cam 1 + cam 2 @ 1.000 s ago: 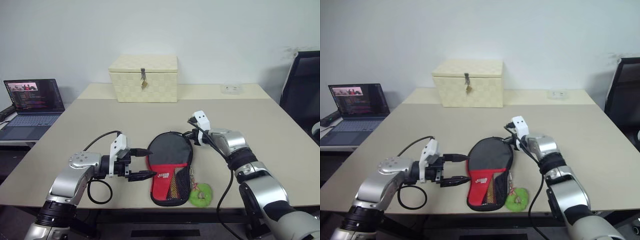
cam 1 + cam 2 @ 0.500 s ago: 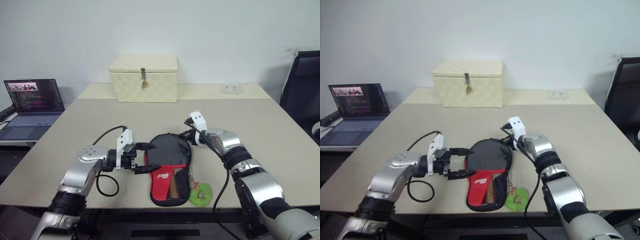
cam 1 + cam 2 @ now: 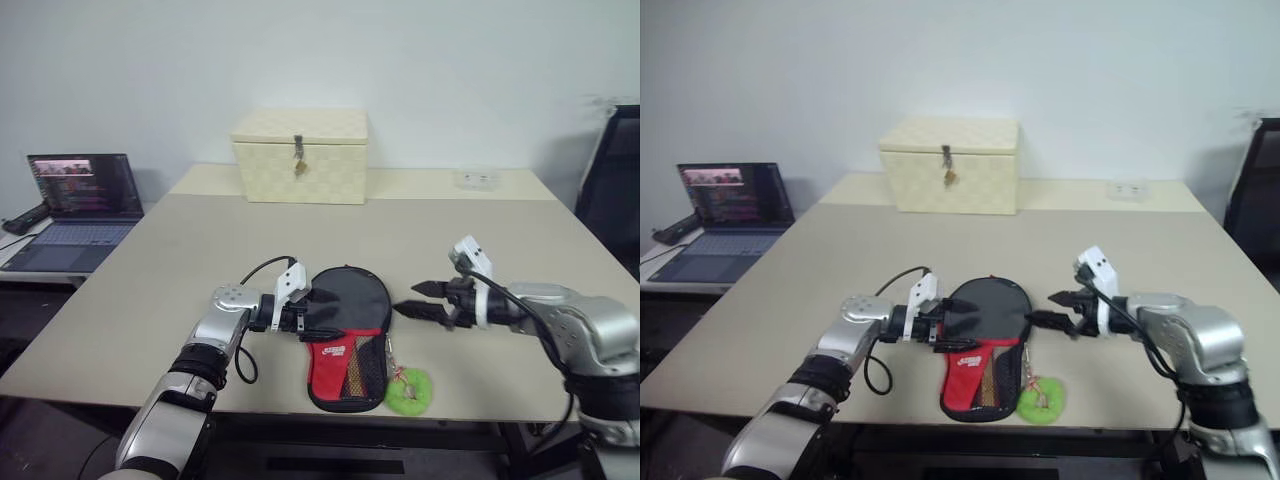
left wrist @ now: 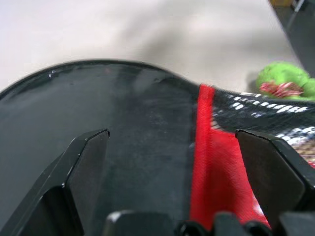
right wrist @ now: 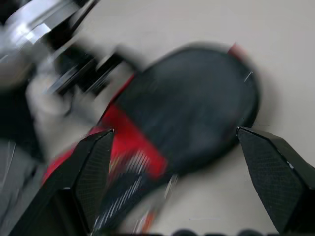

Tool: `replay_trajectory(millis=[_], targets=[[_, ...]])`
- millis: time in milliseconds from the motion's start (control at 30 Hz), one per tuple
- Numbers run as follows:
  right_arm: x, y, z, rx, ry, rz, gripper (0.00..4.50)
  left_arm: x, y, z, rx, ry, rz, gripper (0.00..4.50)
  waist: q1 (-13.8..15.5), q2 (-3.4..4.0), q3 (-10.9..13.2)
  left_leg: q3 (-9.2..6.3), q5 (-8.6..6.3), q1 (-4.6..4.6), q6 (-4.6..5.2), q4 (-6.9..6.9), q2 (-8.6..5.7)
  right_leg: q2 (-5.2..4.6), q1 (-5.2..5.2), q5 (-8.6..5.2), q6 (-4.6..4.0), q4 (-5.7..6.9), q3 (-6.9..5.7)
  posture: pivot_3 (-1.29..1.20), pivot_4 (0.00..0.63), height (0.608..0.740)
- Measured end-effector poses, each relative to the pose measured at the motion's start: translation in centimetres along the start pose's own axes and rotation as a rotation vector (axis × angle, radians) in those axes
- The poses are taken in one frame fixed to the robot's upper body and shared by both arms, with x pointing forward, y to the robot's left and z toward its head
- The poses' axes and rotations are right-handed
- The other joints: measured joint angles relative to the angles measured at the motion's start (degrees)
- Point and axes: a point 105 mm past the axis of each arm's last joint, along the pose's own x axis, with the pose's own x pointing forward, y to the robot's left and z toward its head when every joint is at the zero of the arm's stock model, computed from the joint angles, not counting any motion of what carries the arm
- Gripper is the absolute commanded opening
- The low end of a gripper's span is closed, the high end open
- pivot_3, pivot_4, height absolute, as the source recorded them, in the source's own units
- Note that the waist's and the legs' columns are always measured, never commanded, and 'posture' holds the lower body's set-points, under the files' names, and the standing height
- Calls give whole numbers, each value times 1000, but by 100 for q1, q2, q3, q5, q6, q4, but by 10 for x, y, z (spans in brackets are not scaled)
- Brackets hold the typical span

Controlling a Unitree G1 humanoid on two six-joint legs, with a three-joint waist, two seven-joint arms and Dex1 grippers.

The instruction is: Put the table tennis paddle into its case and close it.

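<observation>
Case lies flat at lower centre of the frame on the surface, black round end away from the robot, red mesh section toward the near edge, green charm just beside its lower right. Paddle is probably inside already (none lies loose on the surface, but the pouch hides it). Left claw is spread wide, straddling the case's left edge. Right claw has its fingers parted, empty, just right of the case, apart from it. Step in hand looks like closing: pin the fabric with the left, find the zip pull with the right, draw along the rim without dragging the pouch.
</observation>
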Motion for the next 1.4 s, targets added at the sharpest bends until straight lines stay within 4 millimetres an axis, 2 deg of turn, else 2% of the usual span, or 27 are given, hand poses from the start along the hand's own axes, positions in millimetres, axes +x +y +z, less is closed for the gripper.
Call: replay_trajectory(millis=[100,200,467,600,700,900,1067,1167,1400], targets=[[-6,11,-29,-5,96,22,4335,15,-4,-3,2,2,-38,4500,-12,-2,0,6,1,6,1,1,-1,5,5,-1,1,1,-1,0,150,740],[-5,14,-55,17,165,25,4335,17,-3,-3,12,7,-42,4500,-27,-4,1,12,2,9,2,2,-2,7,4,-1,3,8,2,0,150,740],[22,6,-80,-56,223,-46,4335,18,-5,-5,0,9,-81,4500,-28,-7,-1,6,2,9,3,3,-1,5,9,-2,4,5,-1,0,150,740],[26,6,-83,-102,235,-45,4335,17,-7,-6,-4,11,-94,4500,-28,-10,-3,4,3,12,3,4,0,5,11,-2,4,6,-3,0,150,740],[27,6,-85,-152,250,-54,3717,17,-8,-7,-1,16,-103,4500,-28,-10,-4,1,3,21,3,6,1,6,20,-5,9,7,-5,0,150,740],[22,6,-88,-219,287,-29,1750,19,-9,-6,11,14,-109,4500,-16,-11,-4,0,3,19,3,7,-1,4,22,-17,29,5,-5,0,150,740],[2,4,-78,-263,308,-18,14,21,-9,-7,3,11,-109,4500,6,-10,-4,-4,2,20,3,10,-1,3,27,-17,29,3,-10,0,150,740],[-4,11,-75,-285,304,11,14,23,-9,-7,-1,10,-112,4500,13,-10,-5,-7,3,20,3,11,-3,3,31,-17,30,0,-13,0,150,740],[-11,42,-78,-435,341,128,14,32,-12,-6,-17,-4,-127,4500,54,-9,-6,-21,2,20,3,11,-8,-3,60,-15,42,-42,-31,0,150,740]])
